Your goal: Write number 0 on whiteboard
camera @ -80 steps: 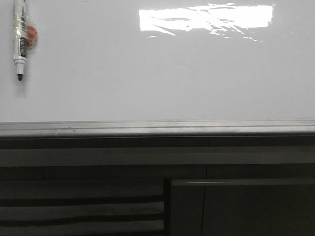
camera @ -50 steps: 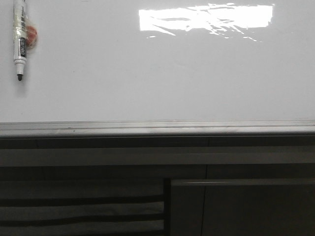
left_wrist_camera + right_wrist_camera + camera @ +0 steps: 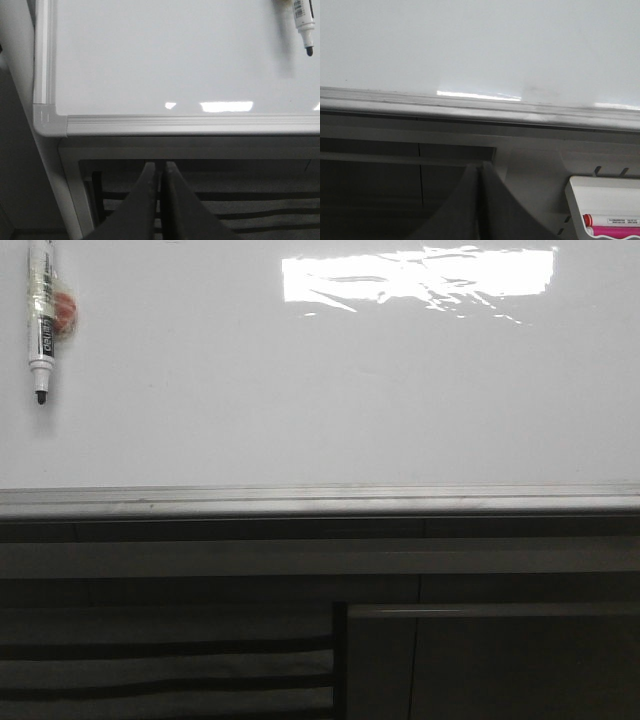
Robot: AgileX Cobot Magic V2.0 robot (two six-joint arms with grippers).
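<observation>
We see the large glossy white whiteboard with a silver metal rail [image 3: 330, 390] lying flat; it bears no drawn loop. A white marker with a black tip [image 3: 40, 315] lies at its ten o'clock corner, label unreadable. The left gripper [image 3: 160, 172] and right gripper [image 3: 479, 172] hang off the near rail, each with jaws pressed together, holding nothing. A white tray with pink-capped markers [image 3: 610, 220] sits beside the right one.

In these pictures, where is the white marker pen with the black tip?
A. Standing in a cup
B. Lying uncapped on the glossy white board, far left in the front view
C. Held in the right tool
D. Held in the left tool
B: the white marker pen with the black tip lies on the glossy white board, untouched; both tools sit away from it, shut and empty.
</observation>
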